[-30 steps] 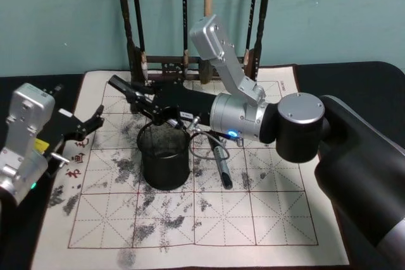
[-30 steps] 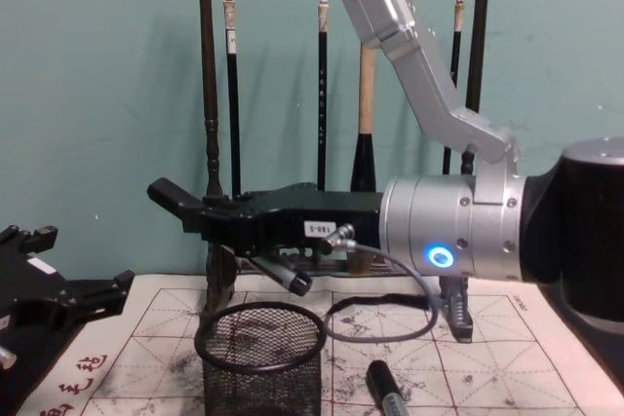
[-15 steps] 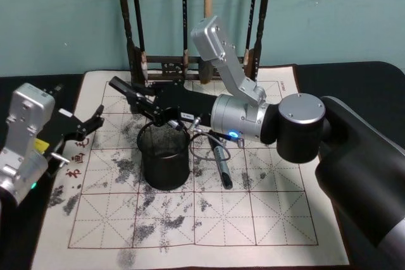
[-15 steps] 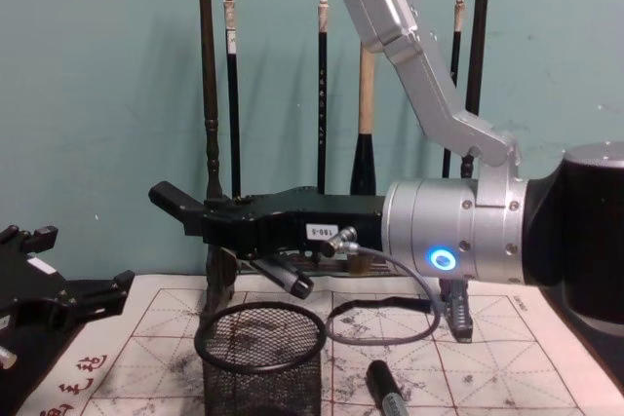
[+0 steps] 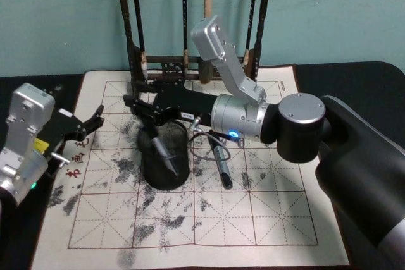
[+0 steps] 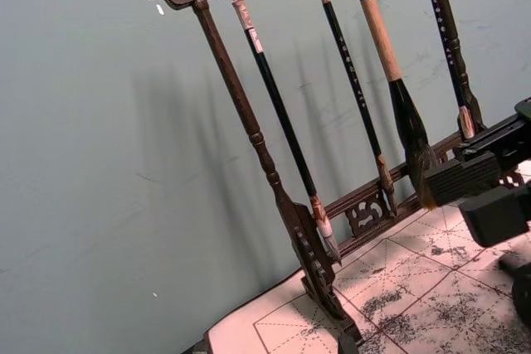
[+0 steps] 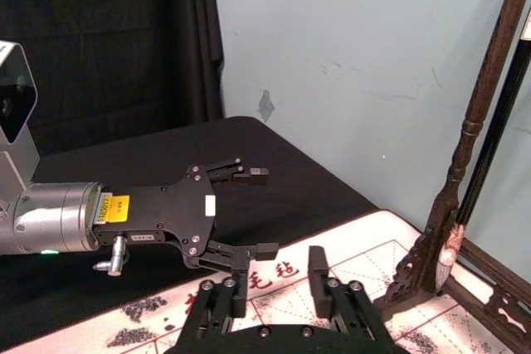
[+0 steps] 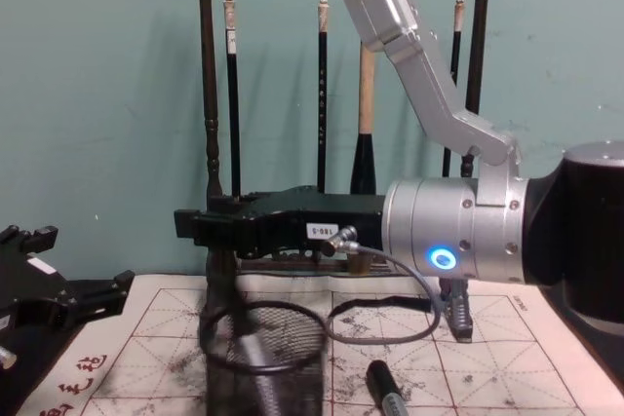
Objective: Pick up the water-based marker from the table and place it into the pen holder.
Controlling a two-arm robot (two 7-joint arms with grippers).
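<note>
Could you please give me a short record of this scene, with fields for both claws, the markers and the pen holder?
right claw: open, holding nothing, over the pen holder
left claw: open, holding nothing, parked at the mat's left edge
pen holder: upright on the mat
first marker: inside the pen holder, leaning
second marker: lying flat on the mat, right of the pen holder, untouched
brush rack: standing at the mat's far edge, brushes hanging

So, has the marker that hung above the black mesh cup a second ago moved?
Yes. The dark marker has dropped from the right gripper down into the round black wire-mesh pen holder, which has stayed put on the gridded paper mat.
</note>
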